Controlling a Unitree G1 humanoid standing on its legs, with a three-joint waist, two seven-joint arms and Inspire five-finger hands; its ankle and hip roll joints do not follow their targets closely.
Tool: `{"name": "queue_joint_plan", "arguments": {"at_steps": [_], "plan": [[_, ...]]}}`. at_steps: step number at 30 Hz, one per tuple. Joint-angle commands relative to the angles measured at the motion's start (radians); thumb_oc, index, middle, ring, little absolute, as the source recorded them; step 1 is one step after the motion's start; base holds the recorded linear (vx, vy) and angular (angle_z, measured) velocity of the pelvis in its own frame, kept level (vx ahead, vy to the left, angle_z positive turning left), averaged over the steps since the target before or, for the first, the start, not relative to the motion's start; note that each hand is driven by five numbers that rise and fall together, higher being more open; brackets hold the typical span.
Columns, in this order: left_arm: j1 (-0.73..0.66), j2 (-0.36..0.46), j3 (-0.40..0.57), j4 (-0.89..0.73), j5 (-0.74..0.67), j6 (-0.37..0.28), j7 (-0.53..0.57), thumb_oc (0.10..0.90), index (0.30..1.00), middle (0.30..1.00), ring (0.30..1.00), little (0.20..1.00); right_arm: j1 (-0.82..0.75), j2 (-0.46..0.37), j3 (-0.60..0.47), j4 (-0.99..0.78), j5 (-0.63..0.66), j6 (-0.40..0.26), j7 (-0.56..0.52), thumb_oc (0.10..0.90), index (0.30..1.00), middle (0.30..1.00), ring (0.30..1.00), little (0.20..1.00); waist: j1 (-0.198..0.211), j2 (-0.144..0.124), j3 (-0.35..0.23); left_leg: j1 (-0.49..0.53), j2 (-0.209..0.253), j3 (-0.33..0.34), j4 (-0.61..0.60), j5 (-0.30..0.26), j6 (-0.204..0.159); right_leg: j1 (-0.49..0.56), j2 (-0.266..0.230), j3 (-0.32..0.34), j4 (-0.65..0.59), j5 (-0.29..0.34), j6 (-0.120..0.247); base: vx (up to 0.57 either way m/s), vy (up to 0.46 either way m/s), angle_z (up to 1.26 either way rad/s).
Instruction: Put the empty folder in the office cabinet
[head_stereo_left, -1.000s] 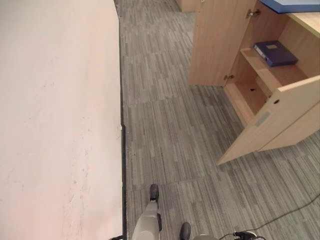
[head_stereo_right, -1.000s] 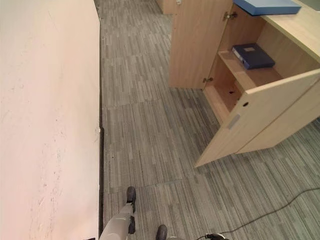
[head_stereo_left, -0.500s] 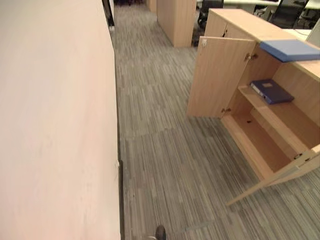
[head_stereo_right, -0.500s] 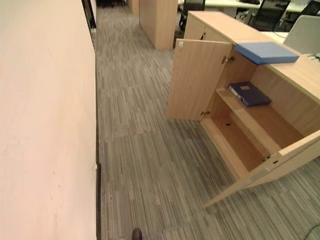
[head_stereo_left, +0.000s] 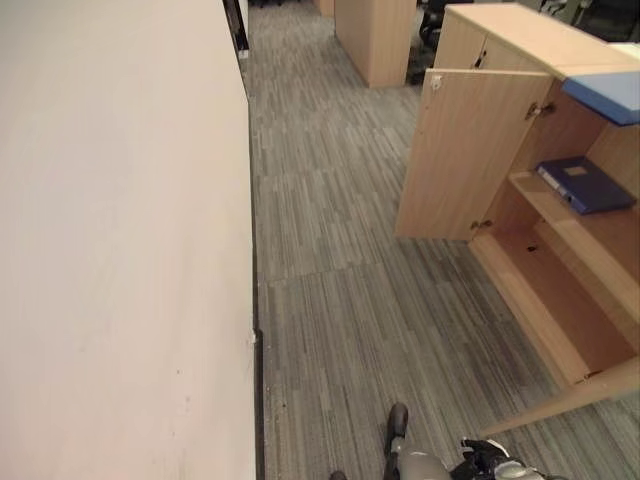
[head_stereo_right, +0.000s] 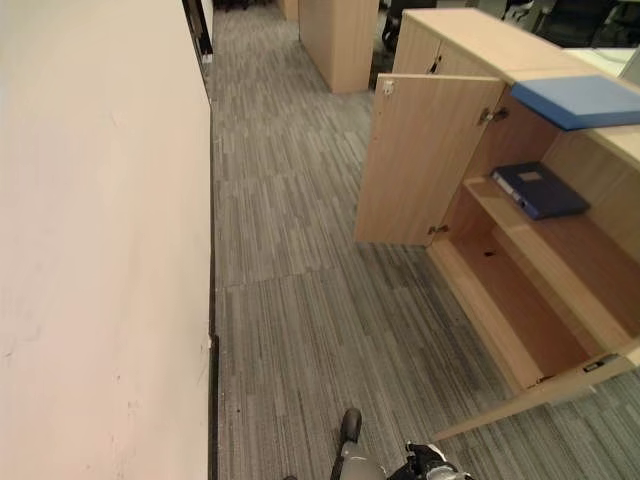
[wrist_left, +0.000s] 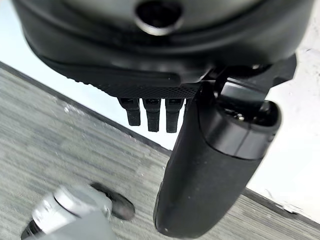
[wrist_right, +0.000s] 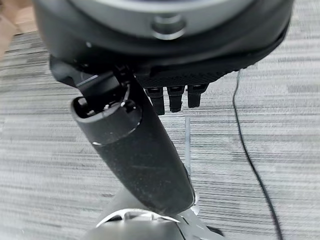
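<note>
Folder not yet picked up; the cabinet (head_stereo_right: 440, 150) stands open.

Left hand (wrist_left: 150, 107) and right hand (wrist_right: 172, 97) hang relaxed, nothing held; the light-blue folder (head_stereo_right: 580, 98) on the cabinet top must be reached next.

A folder (head_stereo_right: 540, 189) lies on the cabinet (head_stereo_right: 425, 160) shelf (doors open), wall (head_stereo_right: 90, 250) left.

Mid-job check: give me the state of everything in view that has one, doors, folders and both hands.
far cabinet door: swung wide open
near cabinet door: open
dark blue folder: lying flat on the upper shelf
light blue folder: lying flat on the cabinet top
left hand: open, holding nothing
right hand: open, holding nothing
</note>
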Motion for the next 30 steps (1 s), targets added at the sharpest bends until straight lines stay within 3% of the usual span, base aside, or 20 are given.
{"name": "queue_joint_plan", "arguments": {"at_steps": [1, 4, 6, 9, 10, 11, 13, 14, 15, 16, 17, 18, 19, 20, 22, 23, 25, 26, 30], "plan": [[-0.008, 0.046, -0.008, 0.026, 0.023, -0.017, 0.019, 0.8, 0.9, 0.9, 0.9, 0.9, -0.09, 0.06, 0.004, -0.017, 0.09, -0.05, 0.02, 0.8, 0.9, 0.9, 0.9, 0.9, 0.006, -0.006, -0.024, 0.077, 0.035, -0.01, 0.004, -0.1, -0.061, 0.031, 0.024, 0.009, 0.001, 0.097, 0.039, 0.45, -0.188, 0.2], [-0.011, 0.035, -0.018, 0.024, 0.016, -0.018, 0.023, 0.8, 0.9, 0.9, 0.9, 0.9, -0.071, 0.039, -0.018, 0.009, 0.097, -0.05, 0.017, 0.8, 0.9, 0.9, 0.9, 0.9, -0.009, 0.013, -0.033, 0.115, 0.083, -0.023, 0.004, -0.126, -0.07, 0.003, 0.05, 0.019, 0.104, 0.058, 0.017, 0.42, -0.196, 0.29], [-0.026, 0.03, -0.048, 0.013, 0.023, -0.022, 0.022, 0.8, 0.9, 0.9, 0.9, 0.9, -0.054, 0.028, -0.036, 0.044, 0.099, -0.051, 0.009, 0.8, 0.9, 0.9, 0.9, 0.9, -0.017, 0.018, -0.036, 0.114, 0.125, -0.014, 0.055, -0.135, -0.093, 0.002, 0.066, 0.023, 0.174, -0.004, -0.011, 0.38, -0.23, 0.31], [-0.061, 0.024, -0.115, -0.019, 0.056, -0.024, 0.011, 0.8, 0.9, 0.9, 0.9, 0.9, -0.022, 0.025, -0.058, 0.096, 0.101, -0.053, 0.001, 0.8, 0.9, 0.9, 0.9, 0.9, -0.037, -0.001, -0.04, 0.047, 0.199, 0.026, 0.269, -0.037, -0.138, 0.062, 0.102, 0.024, 0.176, -0.07, -0.055, 0.39, -0.327, 0.14], [-0.067, 0.024, -0.127, -0.029, 0.056, -0.025, 0.011, 0.8, 0.9, 0.9, 0.9, 0.9, -0.011, 0.024, -0.061, 0.115, 0.106, -0.051, 0.001, 0.8, 0.9, 0.9, 0.9, 0.9, -0.039, -0.011, -0.036, -0.002, 0.219, 0.035, 0.391, 0.018, -0.144, 0.094, 0.116, 0.025, 0.161, -0.081, -0.073, 0.32, -0.334, 0.18], [-0.073, 0.027, -0.14, -0.041, 0.055, -0.023, 0.013, 0.8, 0.9, 0.9, 0.9, 0.9, -0.002, 0.022, -0.064, 0.134, 0.105, -0.048, 0.0, 0.8, 0.9, 0.9, 0.9, 0.9, -0.037, -0.027, -0.027, -0.058, 0.237, 0.041, 0.51, 0.074, -0.138, 0.125, 0.128, 0.03, 0.146, -0.094, -0.093, 0.3, -0.336, 0.12], [-0.087, 0.03, -0.157, -0.067, 0.058, -0.024, 0.022, 0.8, 0.9, 0.9, 0.9, 0.9, 0.005, 0.015, -0.063, 0.165, 0.091, -0.04, -0.001, 0.8, 0.9, 0.9, 0.9, 0.9, -0.023, -0.05, -0.007, -0.14, 0.252, 0.042, 0.708, 0.134, -0.118, 0.176, 0.15, 0.042, 0.125, -0.113, -0.125, 0.31, -0.342, -0.14], [-0.1, 0.033, -0.175, -0.075, 0.075, -0.029, 0.032, 0.8, 0.9, 0.9, 0.9, 0.9, 0.009, 0.005, -0.081, 0.196, 0.104, -0.03, -0.001, 0.8, 0.9, 0.9, 0.9, 0.9, -0.007, -0.069, 0.006, -0.206, 0.266, 0.071, 0.803, 0.142, -0.106, 0.216, 0.161, 0.056, 0.116, -0.137, -0.143, 0.41, -0.281, -0.32], [-0.098, 0.029, -0.184, -0.08, 0.081, -0.031, 0.03, 0.8, 0.9, 0.9, 0.9, 0.9, 0.014, 0.001, -0.089, 0.202, 0.116, -0.029, 0.0, 0.8, 0.9, 0.9, 0.9, 0.9, 0.0, -0.062, 0.009, -0.239, 0.272, 0.073, 0.816, 0.092, -0.108, 0.243, 0.171, 0.069, 0.12, -0.16, -0.141, 0.32, -0.181, -0.37], [-0.098, 0.029, -0.184, -0.08, 0.081, -0.031, 0.03, 0.8, 0.9, 0.9, 0.9, 0.9, 0.014, 0.001, -0.089, 0.202, 0.116, -0.029, 0.0, 0.8, 0.9, 0.9, 0.9, 0.9, 0.0, -0.062, 0.009, -0.239, 0.273, 0.073, 0.816, 0.092, -0.108, 0.243, 0.171, 0.069, 0.12, -0.16, -0.141, 0.29, -0.045, -0.3], [-0.096, 0.027, -0.203, -0.094, 0.095, -0.039, 0.023, 0.8, 0.9, 0.9, 0.9, 0.9, 0.021, -0.004, -0.102, 0.208, 0.132, -0.033, 0.001, 0.8, 0.9, 0.9, 0.9, 0.9, 0.017, -0.081, 0.011, -0.325, 0.24, 0.075, 0.758, 0.048, -0.093, 0.28, 0.159, 0.098, 0.111, -0.173, -0.14, 0.16, -0.023, -0.43], [-0.097, 0.028, -0.206, -0.097, 0.097, -0.042, 0.022, 0.8, 0.9, 0.9, 0.9, 0.9, 0.022, -0.005, -0.101, 0.209, 0.129, -0.035, 0.003, 0.8, 0.9, 0.9, 0.9, 0.9, 0.023, -0.096, 0.01, -0.348, 0.223, 0.089, 0.69, 0.064, -0.079, 0.277, 0.142, 0.103, 0.111, -0.165, -0.14, 0.31, -0.012, -0.62], [-0.095, 0.028, -0.211, -0.096, 0.101, -0.045, 0.02, 0.8, 0.9, 0.9, 0.9, 0.9, 0.031, -0.007, -0.095, 0.212, 0.116, -0.035, 0.007, 0.8, 0.9, 0.9, 0.9, 0.9, 0.03, -0.094, 0.013, -0.37, 0.215, 0.072, 0.625, 0.037, -0.093, 0.303, 0.142, 0.111, 0.112, -0.187, -0.131, 0.18, 0.018, -0.66], [-0.098, 0.029, -0.217, -0.097, 0.102, -0.046, 0.021, 0.8, 0.9, 0.9, 0.9, 0.9, 0.036, -0.007, -0.09, 0.212, 0.106, -0.034, 0.01, 0.8, 0.9, 0.9, 0.9, 0.9, 0.033, -0.105, 0.013, -0.387, 0.202, 0.076, 0.513, 0.073, -0.088, 0.306, 0.129, 0.113, 0.114, -0.181, -0.131, 0.25, 0.039, -0.52], [-0.104, 0.03, -0.221, -0.1, 0.103, -0.05, 0.024, 0.8, 0.9, 0.9, 0.9, 0.9, 0.042, -0.005, -0.083, 0.212, 0.095, -0.036, 0.012, 0.8, 0.9, 0.9, 0.9, 0.9, 0.039, -0.096, 0.011, -0.382, 0.193, 0.052, 0.3, 0.13, -0.112, 0.333, 0.132, 0.115, 0.108, -0.194, -0.122, 0.22, 0.055, -0.23], [-0.106, 0.029, -0.22, -0.103, 0.098, -0.054, 0.026, 0.8, 0.9, 0.9, 0.9, 0.9, 0.042, -0.004, -0.079, 0.21, 0.086, -0.039, 0.01, 0.8, 0.9, 0.9, 0.9, 0.9, 0.044, -0.088, 0.009, -0.394, 0.19, 0.034, 0.213, 0.189, -0.127, 0.35, 0.141, 0.116, 0.103, -0.201, -0.12, 0.28, 0.057, -0.11], [-0.109, 0.024, -0.219, -0.103, 0.089, -0.059, 0.026, 0.8, 0.9, 0.9, 0.9, 0.9, 0.048, -0.001, -0.075, 0.211, 0.075, -0.043, 0.009, 0.8, 0.9, 0.9, 0.9, 0.9, 0.056, -0.082, 0.011, -0.419, 0.18, -0.007, 0.062, 0.227, -0.142, 0.39, 0.149, 0.135, 0.094, -0.216, -0.116, 0.36, 0.066, -0.02], [-0.109, 0.013, -0.22, -0.106, 0.082, -0.064, 0.026, 0.8, 0.9, 0.9, 0.9, 0.9, 0.058, 0.007, -0.066, 0.209, 0.053, -0.046, 0.012, 0.8, 0.9, 0.9, 0.9, 0.9, 0.063, -0.072, 0.008, -0.47, 0.177, -0.043, 0.004, 0.234, -0.16, 0.42, 0.159, 0.157, 0.095, -0.238, -0.116, 0.31, 0.06, -0.04], [-0.109, 0.007, -0.213, -0.104, 0.074, -0.065, 0.03, 0.8, 0.9, 0.9, 0.9, 0.9, 0.064, 0.012, -0.059, 0.211, 0.033, -0.044, 0.017, 0.8, 0.9, 0.9, 0.9, 0.9, 0.066, -0.067, 0.003, -0.489, 0.183, -0.044, 0.004, 0.241, -0.169, 0.457, 0.16, 0.183, 0.095, -0.263, -0.114, 0.25, 0.064, -0.36]]}}
